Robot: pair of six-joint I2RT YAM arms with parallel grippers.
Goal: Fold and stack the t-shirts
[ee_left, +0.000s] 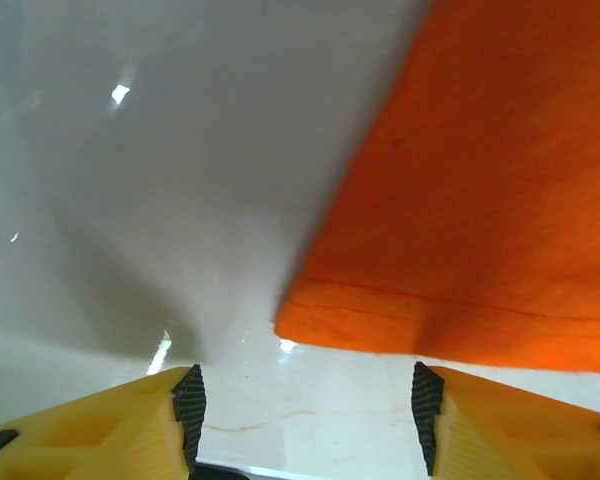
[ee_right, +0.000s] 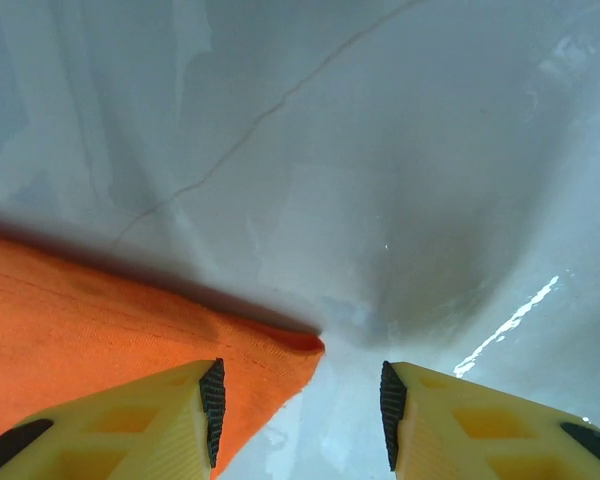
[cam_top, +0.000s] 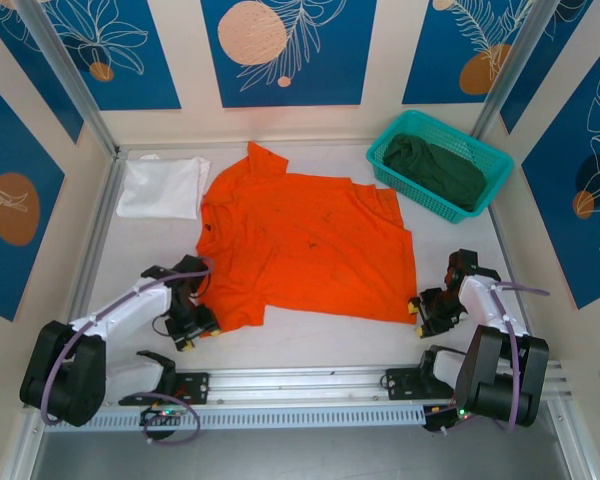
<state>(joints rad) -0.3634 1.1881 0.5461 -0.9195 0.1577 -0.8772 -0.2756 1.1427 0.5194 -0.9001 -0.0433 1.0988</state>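
Orange t-shirt (cam_top: 310,245) lies spread flat in the middle of a white table (cam_top: 310,338), collar toward the left and bottom hem toward the right. Its cloth shows light creases and its left sleeve is folded in a little.

A white t-shirt (cam_top: 162,187) sits folded in a neat rectangle at the far left, just beside the orange one's shoulder. A dark green t-shirt (cam_top: 435,168) lies crumpled inside a teal mesh basket (cam_top: 378,157) at the far right corner.

The left gripper (cam_top: 188,336) is low over the table at the end of the orange shirt's near sleeve. Its wrist camera shows the yellow fingers (ee_left: 130,420) set wide apart, nothing between them, with the sleeve corner (ee_left: 300,325) lying on the table just ahead of the gap.

The right gripper (cam_top: 421,313) is low at the near right corner of the hem. Its jaws are also spread wide and hold nothing. In its wrist view the orange corner (ee_right: 295,345) lies just ahead of the gap, close to one black-padded fingertip (ee_right: 212,405), with bare table beyond.
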